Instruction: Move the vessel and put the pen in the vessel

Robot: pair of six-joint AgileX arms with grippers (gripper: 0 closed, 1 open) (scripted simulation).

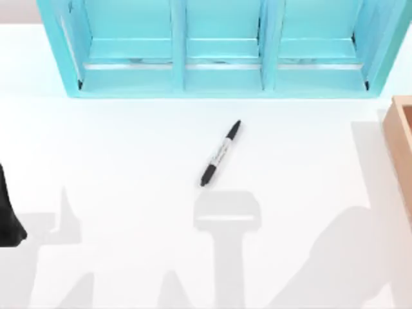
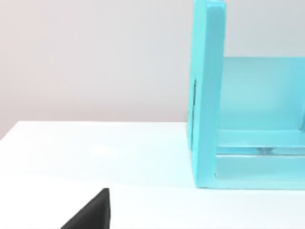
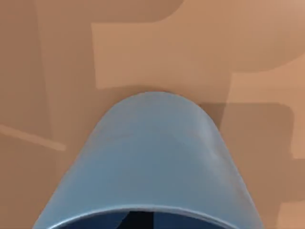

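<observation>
The pen [image 1: 221, 153], a slim black marker with a pale label, lies slantwise on the white table near its middle, in front of the shelf unit. The vessel [image 3: 152, 162], an opaque blue cup, is very close in the right wrist view, with its round rim towards the camera and tan wood behind it. My left gripper [image 1: 8, 215] is parked at the table's left edge, far from the pen, and appears as a dark corner [image 2: 90, 214] in the left wrist view.
A big turquoise shelf unit [image 1: 219, 51] spans the back of the table, and its side panel [image 2: 207, 95] stands ahead in the left wrist view. A tan wooden box [image 1: 402, 148] sits at the right edge. White tabletop lies all round the pen.
</observation>
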